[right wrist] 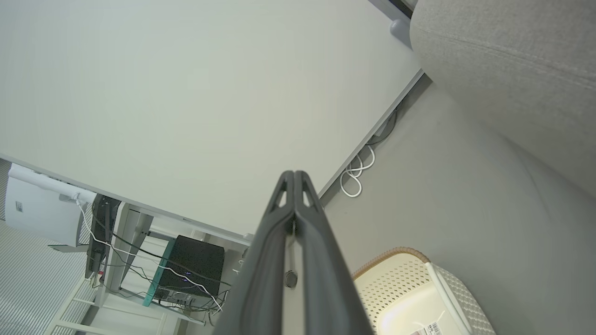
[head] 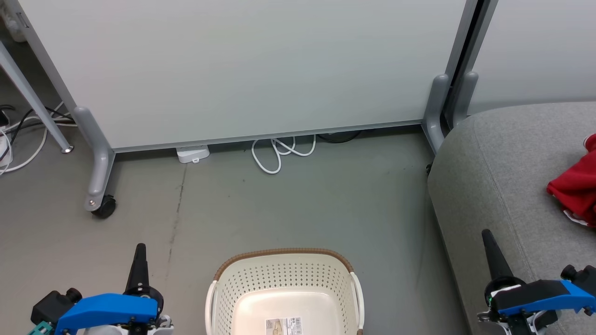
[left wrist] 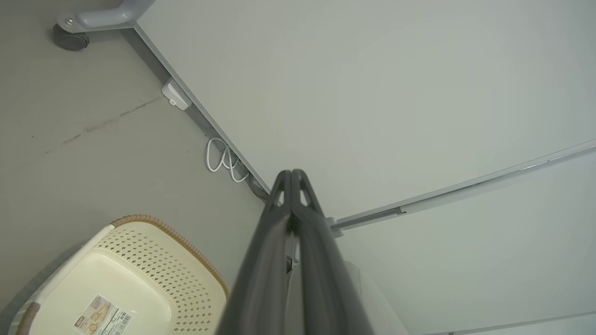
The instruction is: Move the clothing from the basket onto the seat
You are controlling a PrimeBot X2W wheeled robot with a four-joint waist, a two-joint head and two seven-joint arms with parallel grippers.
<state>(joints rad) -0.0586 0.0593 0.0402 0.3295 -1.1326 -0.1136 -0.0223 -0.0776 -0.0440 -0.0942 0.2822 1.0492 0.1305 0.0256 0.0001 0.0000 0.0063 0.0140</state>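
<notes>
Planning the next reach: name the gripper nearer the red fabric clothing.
The right gripper, at the grey fabric seat that bears the red fabric clothing; the left gripper is left of the cream perforated plastic basket, over the floor.

A pale grey partition panel point(head: 242, 70) spans the upper frame of the head view, its grey foot point(head: 95, 158) on a black caster point(head: 104, 207) at left. A looped white cable point(head: 279, 156) and a small white box point(head: 193, 153) lie at its base on the scuffed grey floor point(head: 288, 209). A second panel point(head: 535, 51) stands upper right.
</notes>
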